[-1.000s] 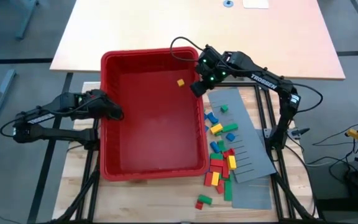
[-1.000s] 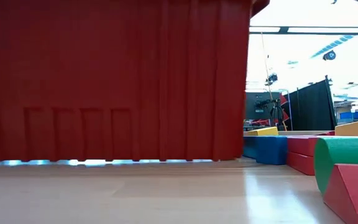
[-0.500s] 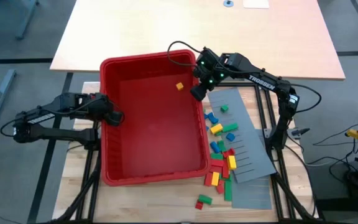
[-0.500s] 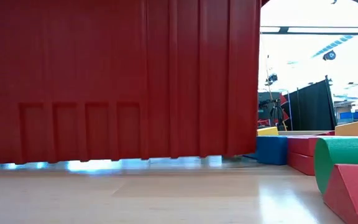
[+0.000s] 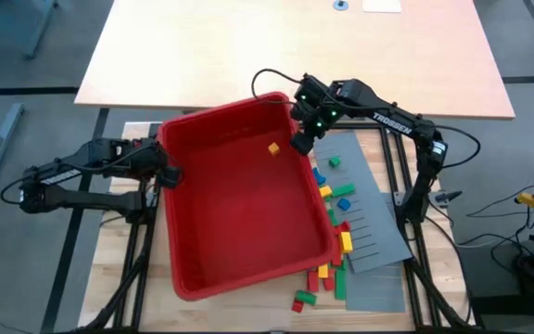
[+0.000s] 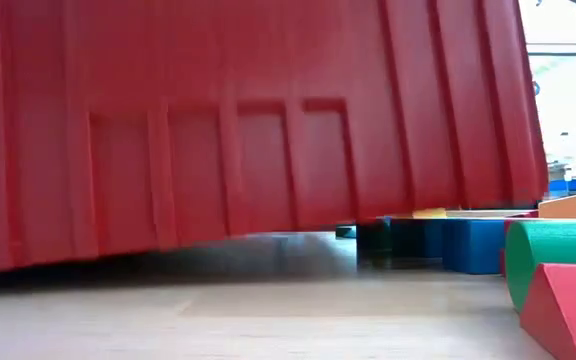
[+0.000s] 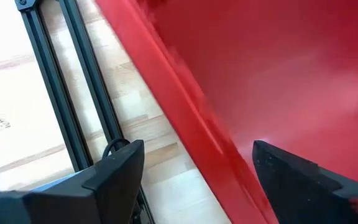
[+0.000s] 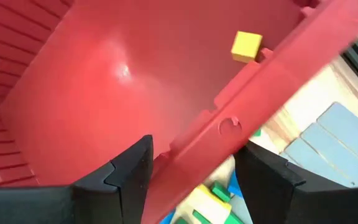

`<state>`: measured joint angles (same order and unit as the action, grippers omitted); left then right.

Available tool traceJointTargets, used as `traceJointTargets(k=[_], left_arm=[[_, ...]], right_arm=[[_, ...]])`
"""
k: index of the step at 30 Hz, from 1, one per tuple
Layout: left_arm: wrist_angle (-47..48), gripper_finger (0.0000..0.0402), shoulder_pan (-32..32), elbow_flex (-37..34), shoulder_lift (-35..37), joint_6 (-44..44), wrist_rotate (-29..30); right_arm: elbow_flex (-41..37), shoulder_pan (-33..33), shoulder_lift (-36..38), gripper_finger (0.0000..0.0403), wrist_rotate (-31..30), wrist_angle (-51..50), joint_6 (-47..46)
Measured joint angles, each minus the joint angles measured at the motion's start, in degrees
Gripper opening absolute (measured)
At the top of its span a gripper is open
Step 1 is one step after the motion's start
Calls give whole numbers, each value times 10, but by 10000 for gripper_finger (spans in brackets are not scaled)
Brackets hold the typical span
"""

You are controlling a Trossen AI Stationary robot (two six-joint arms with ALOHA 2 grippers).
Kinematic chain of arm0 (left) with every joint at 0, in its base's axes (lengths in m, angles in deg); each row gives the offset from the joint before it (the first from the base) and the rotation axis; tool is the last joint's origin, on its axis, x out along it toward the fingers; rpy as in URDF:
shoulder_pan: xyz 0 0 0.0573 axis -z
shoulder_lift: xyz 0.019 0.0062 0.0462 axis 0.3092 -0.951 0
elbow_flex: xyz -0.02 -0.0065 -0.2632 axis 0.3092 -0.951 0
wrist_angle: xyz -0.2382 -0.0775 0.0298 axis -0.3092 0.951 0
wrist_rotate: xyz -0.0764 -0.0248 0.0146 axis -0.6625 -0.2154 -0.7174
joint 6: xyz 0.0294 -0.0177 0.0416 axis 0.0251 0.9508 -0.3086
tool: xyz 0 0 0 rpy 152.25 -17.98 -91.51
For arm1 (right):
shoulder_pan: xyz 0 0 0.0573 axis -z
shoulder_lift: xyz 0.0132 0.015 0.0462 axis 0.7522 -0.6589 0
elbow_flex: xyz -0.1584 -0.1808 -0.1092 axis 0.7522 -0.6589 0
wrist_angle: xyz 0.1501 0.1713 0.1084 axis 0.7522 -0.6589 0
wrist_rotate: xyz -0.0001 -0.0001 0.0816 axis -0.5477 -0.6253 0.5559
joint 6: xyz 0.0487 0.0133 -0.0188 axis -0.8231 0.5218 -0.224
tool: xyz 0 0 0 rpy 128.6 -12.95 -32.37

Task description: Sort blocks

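Note:
The big red bin [image 5: 239, 213] sits askew and tilted on the wooden table, its right side raised. One yellow block [image 5: 273, 148] lies inside it near the far end. Several red, green, blue and yellow blocks [image 5: 334, 197] lie along the bin's right side, some on the grey slotted panel [image 5: 374, 232], with a few more at the near edge [image 5: 304, 299]. My right gripper [image 5: 302, 141] is shut on the bin's right rim near the far corner. My left gripper [image 5: 167, 174] is open, with one finger on each side of the bin's left rim [image 7: 197, 134]. My right gripper pinches the bin's right rim [image 8: 229, 124] near the far right corner, one finger inside the bin and one outside. It comes slanting down from the far right. The bin hangs tilted, its right side off the table. Whether my left gripper touches the left rim, I cannot tell.
A light tabletop [image 5: 295, 46] lies beyond the far edge. Black frame rails [image 7: 86, 81] run beside the bin on the left. In the low view, blue [image 6: 473, 245], green [image 6: 558, 255] and red [image 6: 568, 310] blocks stand at the right, under and beside the raised bin.
The bin has turned about. Its near end has swung toward the table's right and near edges, over some of the blocks, while its far right corner has stayed at my right gripper. Its right side has lifted off the table.

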<state>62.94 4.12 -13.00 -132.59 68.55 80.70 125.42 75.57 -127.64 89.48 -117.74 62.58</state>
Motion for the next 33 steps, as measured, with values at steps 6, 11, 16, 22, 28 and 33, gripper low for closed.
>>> traceJointTargets(k=[6, 11, 16, 22, 28, 33], left_arm=[[-20, 282, 0, 0, 0, 3, 0], [-106, 278, 0, 0, -7, -41, -19], [-171, 281, 3, 0, -35, -122, -72], [-208, 277, 9, 0, -75, -146, -89], [-251, 277, 20, 0, -109, -178, -133], [-224, 277, 46, 0, -145, -203, -208]], right_arm=[[3, -6, 5, 196, 7, 9, -4], [2, -12, 4, 196, 7, 19, -7], [2, -11, 5, 196, 5, 23, -3], [27, -9, 8, 196, 3, 35, 9], [68, -9, 8, 195, 3, 52, 35], [84, -9, 8, 195, -2, 50, 57]])
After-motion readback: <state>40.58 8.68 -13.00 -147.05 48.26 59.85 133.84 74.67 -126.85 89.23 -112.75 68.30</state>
